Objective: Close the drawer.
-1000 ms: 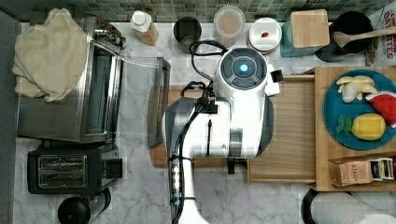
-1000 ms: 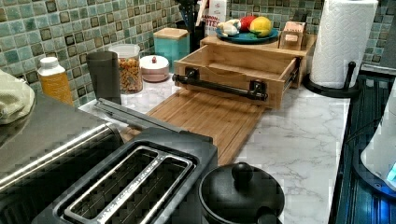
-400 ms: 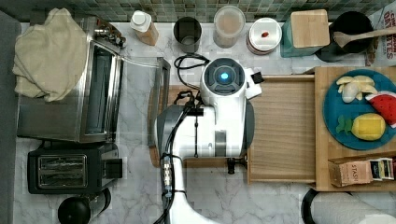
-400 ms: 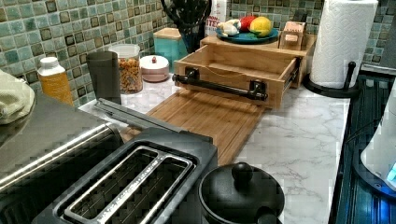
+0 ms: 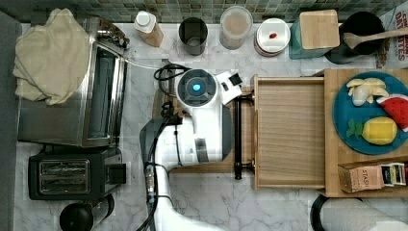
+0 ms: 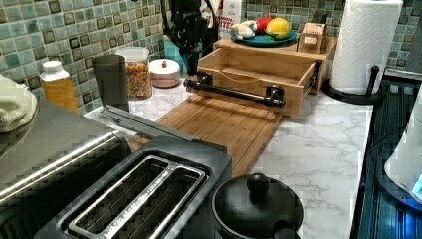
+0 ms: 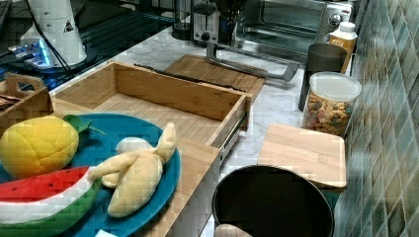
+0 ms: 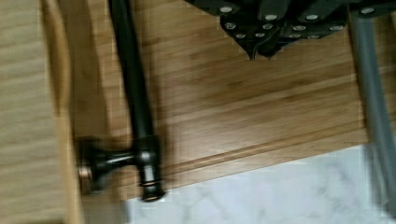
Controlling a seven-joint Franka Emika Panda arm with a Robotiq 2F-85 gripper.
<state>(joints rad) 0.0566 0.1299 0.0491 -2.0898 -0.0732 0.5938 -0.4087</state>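
Note:
The light-wood drawer point(image 5: 288, 134) stands pulled out toward the top view's left, empty, from under the thick wooden top. Its long black bar handle point(image 5: 237, 137) lies across its front. My arm point(image 5: 199, 120) hangs over the darker cutting board point(image 6: 224, 124) just outside the handle. In the left view my gripper point(image 6: 191, 67) points down by the far end of the handle point(image 6: 234, 92). The wrist view has the fingertips point(image 8: 258, 52) together, shut on nothing, a short way from the handle point(image 8: 133, 93) on the board side.
A blue plate point(image 5: 373, 113) of toy fruit sits on the wooden top. Jars and a dark cup point(image 5: 192, 33) line the tiled wall. The toaster oven point(image 5: 72, 96), its lowered door point(image 6: 139, 124) and a toaster point(image 5: 67, 173) are beyond the board. A paper towel roll point(image 6: 366, 45) stands beside the drawer.
My arm has moved toward the top view's left, from above the drawer's handle to above the cutting board. In the left view the gripper has come down beside the handle's far end.

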